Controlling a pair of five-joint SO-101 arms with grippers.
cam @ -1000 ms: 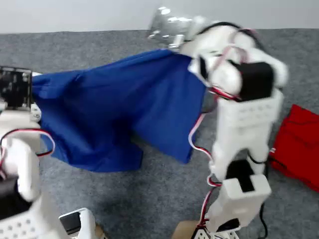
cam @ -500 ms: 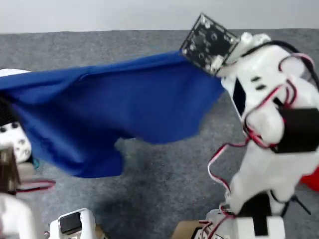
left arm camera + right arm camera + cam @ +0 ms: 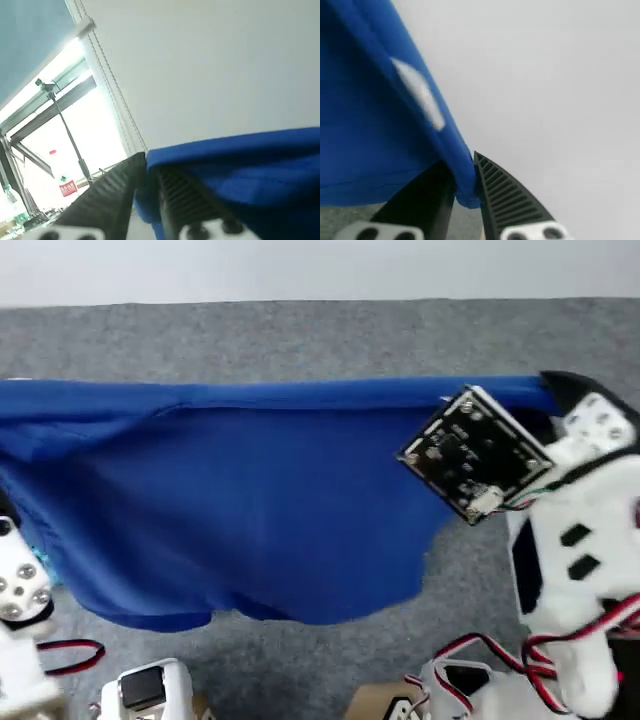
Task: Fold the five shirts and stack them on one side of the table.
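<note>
A blue shirt (image 3: 250,500) hangs stretched wide above the grey table (image 3: 300,335), its top edge running almost level across the high view. My left gripper (image 3: 148,172) is shut on one upper corner of the blue shirt (image 3: 240,165) at the left. My right gripper (image 3: 465,185) is shut on the other upper corner of the blue shirt (image 3: 375,130), at the right (image 3: 550,400) in the high view. The shirt's lower hem sags in soft folds near the front.
The right arm's white body and its camera board (image 3: 475,455) stand in front of the shirt's right part. A white arm base (image 3: 150,690) sits at the front left. Bare grey cloth shows behind the shirt.
Both grippers rose and pulled apart, drawing the blue shirt from a slack drape into a taut wide sheet. The right arm swung right and now hides the red shirt seen earlier.
</note>
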